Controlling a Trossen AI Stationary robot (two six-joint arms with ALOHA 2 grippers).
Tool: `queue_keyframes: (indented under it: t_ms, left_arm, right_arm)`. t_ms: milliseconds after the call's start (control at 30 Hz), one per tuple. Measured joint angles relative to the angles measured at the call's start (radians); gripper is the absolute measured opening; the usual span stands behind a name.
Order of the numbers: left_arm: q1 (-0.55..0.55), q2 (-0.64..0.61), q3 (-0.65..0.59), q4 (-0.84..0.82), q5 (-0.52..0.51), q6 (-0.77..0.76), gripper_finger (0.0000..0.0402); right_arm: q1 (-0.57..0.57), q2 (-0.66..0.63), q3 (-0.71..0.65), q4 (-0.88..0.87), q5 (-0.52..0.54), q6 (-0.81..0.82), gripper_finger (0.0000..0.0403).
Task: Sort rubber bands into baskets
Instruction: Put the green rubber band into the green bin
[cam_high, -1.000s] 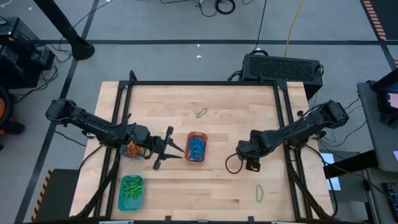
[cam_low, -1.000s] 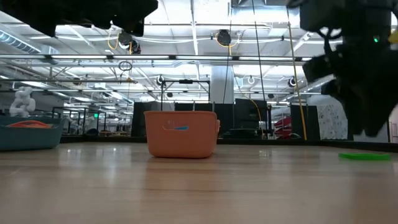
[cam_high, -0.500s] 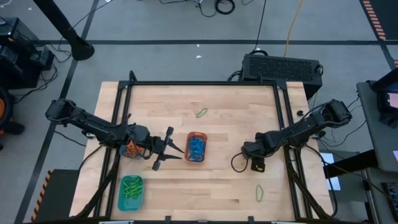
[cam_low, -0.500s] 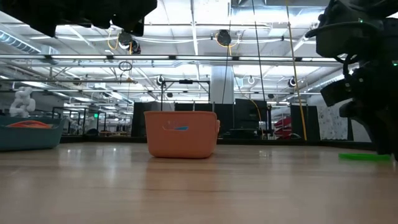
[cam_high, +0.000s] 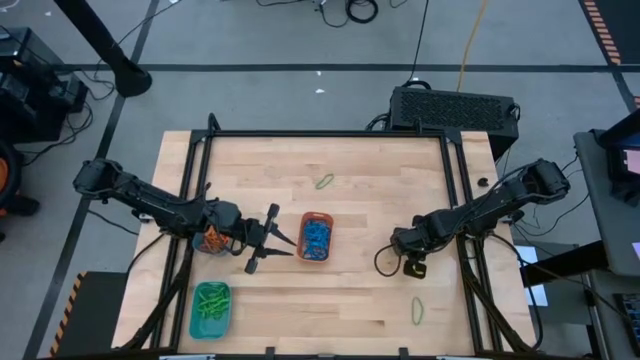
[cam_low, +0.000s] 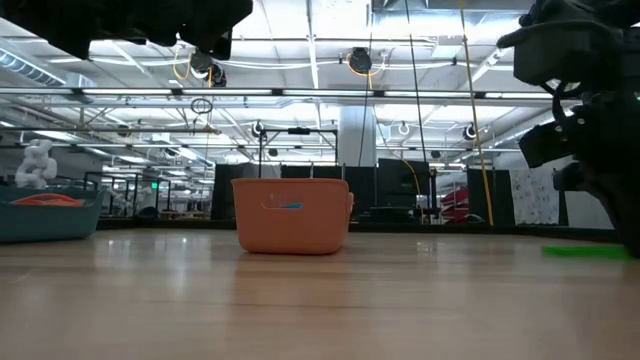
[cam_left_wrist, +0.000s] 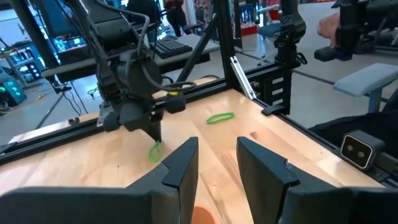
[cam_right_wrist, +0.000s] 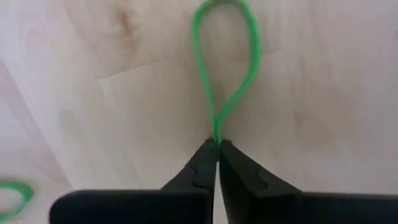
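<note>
A pale butcher-block wooden table (cam_high: 330, 300) with a black frame stands on a grey workshop floor. Nearest the front edge lie a rectangular teal plastic basket (cam_high: 210, 309) filled with green bands, at the left, and one loose thin green rubber band (cam_high: 417, 310) at the right. Just beyond that band, the right gripper (cam_right_wrist: 217, 152) has its dark fingertips pinched together on one end of a second green elastic loop (cam_right_wrist: 225, 59), which lies against the wood. Mid-table sits the orange rounded-rectangular basket (cam_high: 316, 237) holding blue bands; no writing can be read on it. Beside it the left gripper (cam_high: 271, 239) hovers with its jaws partly apart, holding nothing. Behind that arm a small round basket (cam_high: 211, 240) holds orange bands. Farthest back lies a third loose green band (cam_high: 325, 181). Three baskets, three loose green bands.
</note>
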Motion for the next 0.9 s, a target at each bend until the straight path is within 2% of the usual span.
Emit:
queue_keyframes:
  t_ms: [200,300,700,833,900]
  left_arm:
    - [0.000,0.012,0.000,-0.006,0.000,0.000,0.0118]
    - [0.000,0.047,0.000,0.040,0.000,0.001,0.0118]
    - [0.002,0.358,0.029,0.468,0.000,0.010,0.0118]
    - [0.002,0.438,0.099,0.493,0.000,0.019,0.0118]
    - [-0.001,0.472,0.137,0.488,-0.001,0.085,0.0118]
  right_arm:
    - [0.000,-0.086,0.000,0.073,0.009,0.053,0.0003]
    - [0.000,-0.114,0.000,0.177,0.009,0.041,0.0001]
    - [0.000,-0.130,0.003,0.710,0.009,-0.100,0.0000]
    - [0.000,-0.130,0.004,0.854,0.008,-0.116,0.0000]
    - [0.000,-0.130,0.005,0.897,0.009,-0.116,0.0000]
